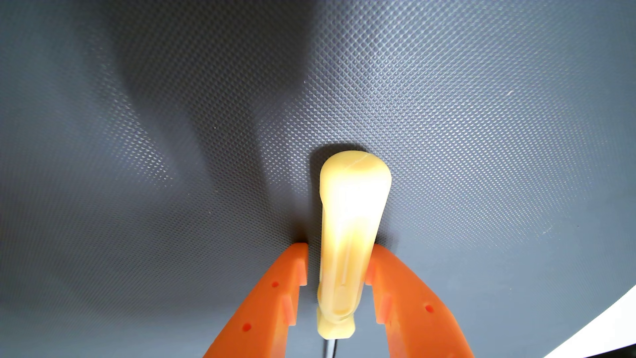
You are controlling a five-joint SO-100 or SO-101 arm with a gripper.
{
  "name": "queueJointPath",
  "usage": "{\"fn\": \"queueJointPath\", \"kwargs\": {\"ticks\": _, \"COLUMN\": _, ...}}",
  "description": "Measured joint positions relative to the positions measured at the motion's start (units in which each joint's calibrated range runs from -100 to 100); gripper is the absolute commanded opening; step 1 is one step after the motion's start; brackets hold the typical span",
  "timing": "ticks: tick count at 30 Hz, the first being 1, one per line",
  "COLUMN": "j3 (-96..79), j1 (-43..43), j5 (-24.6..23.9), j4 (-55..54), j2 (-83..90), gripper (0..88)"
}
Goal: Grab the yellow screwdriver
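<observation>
Gripper [339, 254] straddles yellow screwdriver [347, 241] handle on grey mat [481, 137]; fingers spread, right touching, left w/ slight gap. We judge it's placed to clamp.

We record a pale yellow screwdriver handle [351, 237], orange gripper fingers [289, 275], and a dark grey diamond-textured mat [481, 120].

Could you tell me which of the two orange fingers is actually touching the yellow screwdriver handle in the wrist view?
The right-hand finger meets the yellow screwdriver handle; the left-hand finger stands off, a dark gap between.
</observation>
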State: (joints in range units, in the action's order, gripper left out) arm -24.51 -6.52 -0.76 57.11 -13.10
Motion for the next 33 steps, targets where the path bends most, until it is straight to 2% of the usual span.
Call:
{"fn": "queueJointPath", "kwargs": {"ticks": 2, "j3": 0.0, "j1": 0.0, "j5": 0.0, "j4": -0.5, "j2": 0.0, "gripper": 0.3}}
{"fn": "queueJointPath", "kwargs": {"ticks": 33, "j3": 0.0, "j1": 0.0, "j5": 0.3, "j4": -0.3, "j2": 5.8, "gripper": 0.8}}
